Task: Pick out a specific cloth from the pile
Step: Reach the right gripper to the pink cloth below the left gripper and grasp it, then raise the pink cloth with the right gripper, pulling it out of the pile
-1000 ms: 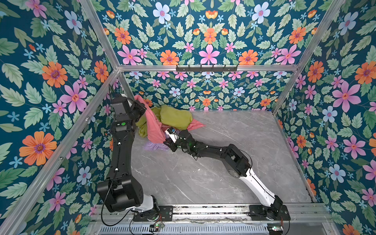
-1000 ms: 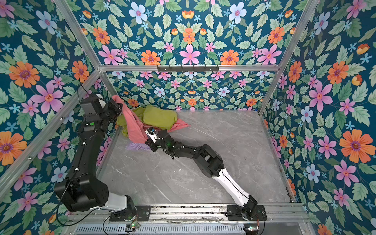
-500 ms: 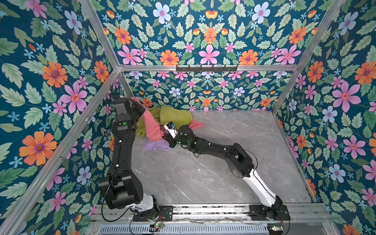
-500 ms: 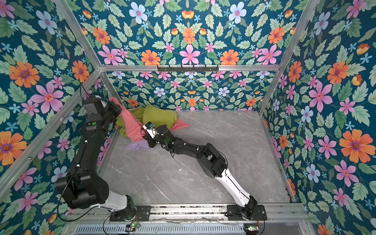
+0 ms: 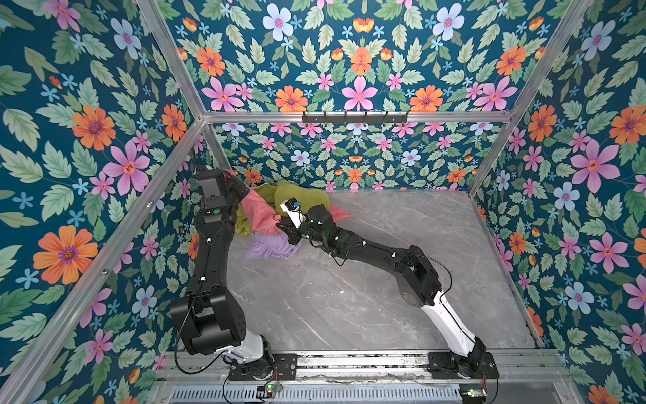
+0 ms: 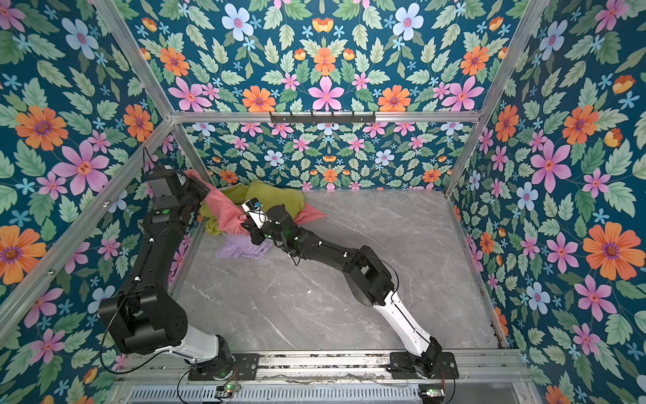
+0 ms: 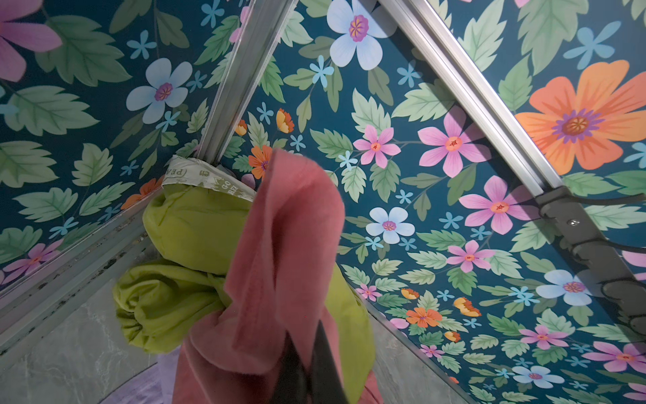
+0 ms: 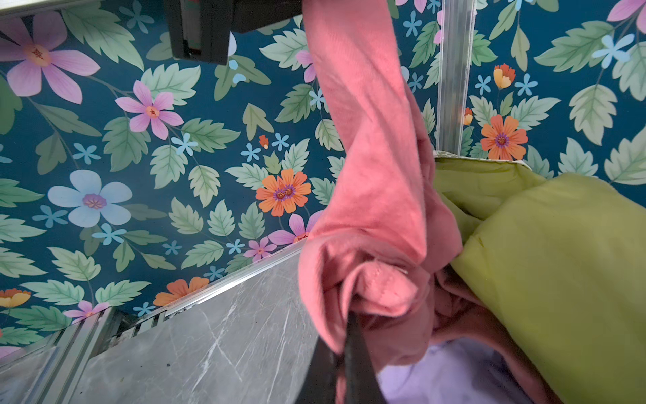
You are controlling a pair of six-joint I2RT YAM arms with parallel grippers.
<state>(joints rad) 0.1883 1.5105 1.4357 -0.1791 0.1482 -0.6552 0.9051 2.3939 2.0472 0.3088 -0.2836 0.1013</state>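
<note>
Both sets of fingers are clenched on the cloth (image 5: 260, 213): the left fingers (image 7: 327, 360) pinch its upper end, raised close to the left wall, and the right fingers (image 8: 354, 356) grip a bunched fold lower down, just over the heap, so the salmon-pink fabric hangs as a band between them. In both top views the grey marble desk (image 5: 349, 297) lies bare across its middle, front and whole right side, wide room for either arm. The pile (image 5: 269, 224) is crowded into the far left corner, pressed against the floral back wall (image 5: 349, 157) and the aluminium corner post (image 7: 241, 80), with no gap there. The olive-green cloth (image 5: 304, 197) bulks at the back, touching the wall. One pink corner of the cloth pokes out on the desk past the right wrist. The lavender cloth (image 5: 271, 246) spreads flat at the pile's front edge. A strip of white printed fabric (image 7: 206, 178) shows on top of the green, at the post.
</note>
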